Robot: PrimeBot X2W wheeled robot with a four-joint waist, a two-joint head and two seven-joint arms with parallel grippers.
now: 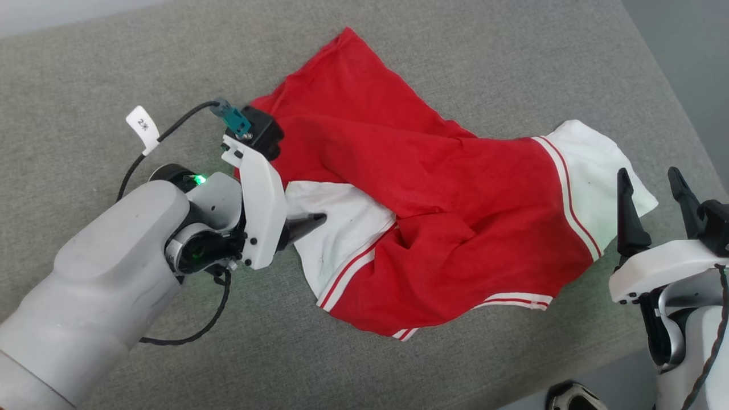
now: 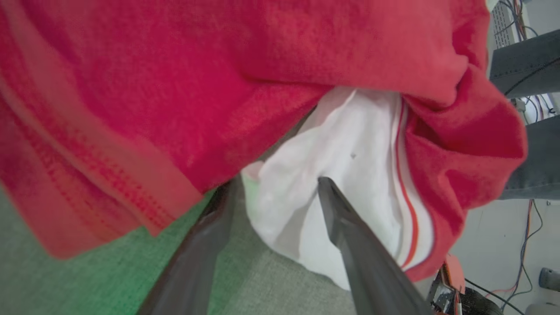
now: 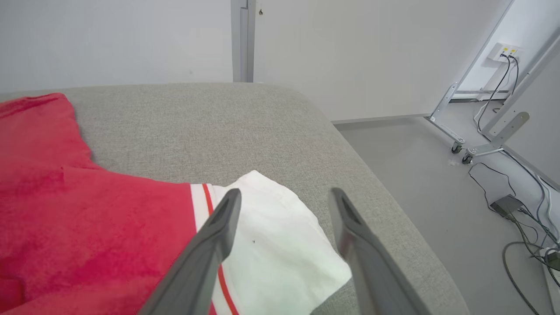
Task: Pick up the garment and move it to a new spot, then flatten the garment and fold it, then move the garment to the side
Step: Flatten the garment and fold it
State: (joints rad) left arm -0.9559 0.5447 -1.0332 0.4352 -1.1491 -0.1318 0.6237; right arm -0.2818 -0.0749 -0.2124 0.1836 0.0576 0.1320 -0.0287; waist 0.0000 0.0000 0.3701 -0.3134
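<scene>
We see the garment crumpled mid-frame on the grey surface. Our left fingers spread wide around its centre-left white sleeve edge. Our right fingers, lower right, gape empty beside the other sleeve.

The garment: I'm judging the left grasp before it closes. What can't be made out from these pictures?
- Left wrist view: one fingertip of the left gripper is hidden under a blurred red fold of the garment.
- Head view: its other finger is hidden behind the gripper's white mount.
- Right wrist view: the left and bottom edges cut off the garment.
</scene>
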